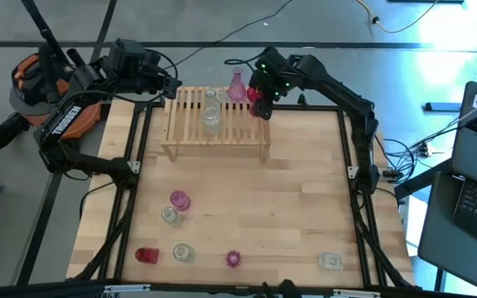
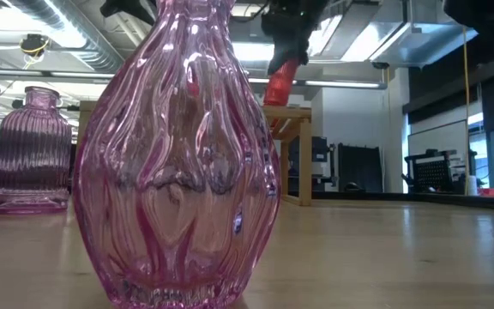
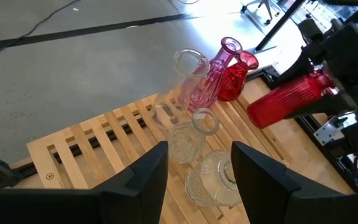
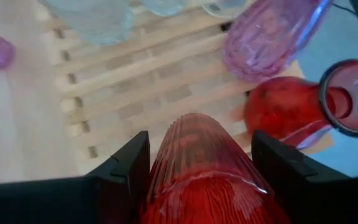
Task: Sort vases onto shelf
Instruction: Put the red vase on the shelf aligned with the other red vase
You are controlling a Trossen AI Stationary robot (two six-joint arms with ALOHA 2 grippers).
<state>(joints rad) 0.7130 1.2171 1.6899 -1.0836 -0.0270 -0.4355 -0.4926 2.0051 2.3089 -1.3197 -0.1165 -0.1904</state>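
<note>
While the wooden surface [image 1: 305,190] carries six loose vases along its near half, among them a pink one [image 1: 179,200], a red one [image 1: 146,255] and a clear one [image 1: 330,262], the shelf [image 1: 190,132] stands at the far middle with clear vases [image 1: 211,117], a slim pink vase [image 1: 237,84] and a squat red vase [image 3: 234,79] on its slats. Over the shelf's right end the right claw [image 1: 262,101] is clamped on a ribbed red vase [image 3: 288,99], held tilted above the slats. The left claw [image 1: 169,86] hovers at the shelf's far left, fingers [image 3: 138,180] apart and empty.
</note>
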